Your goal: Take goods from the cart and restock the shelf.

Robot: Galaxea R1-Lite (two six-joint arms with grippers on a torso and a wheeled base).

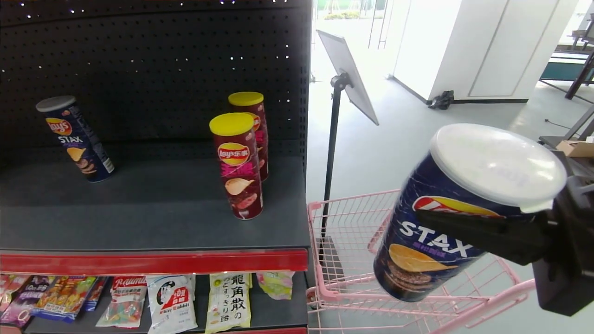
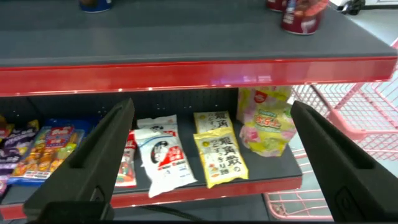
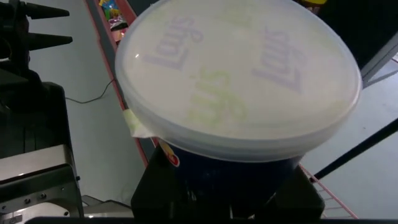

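Shelf (image 1: 153, 222) holds three chip cans (image 1: 236, 167). Right gripper (image 1: 468, 232) clamps blue chip can (image 1: 429, 266) over pink cart (image 1: 343, 204), not yet shelved. Left gripper (image 2: 211, 109) spread, empty.

blue chip can (image 3: 236, 177) with translucent white lid (image 3: 239, 68), between dark jaws, over grey floor (image 3: 81, 56)

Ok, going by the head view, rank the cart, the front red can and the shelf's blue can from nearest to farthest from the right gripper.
From the right gripper, shut on the held can:
1. The cart: just below it and to its left.
2. The front red can: right part of the shelf.
3. The blue can: far left of the shelf, towards the back.
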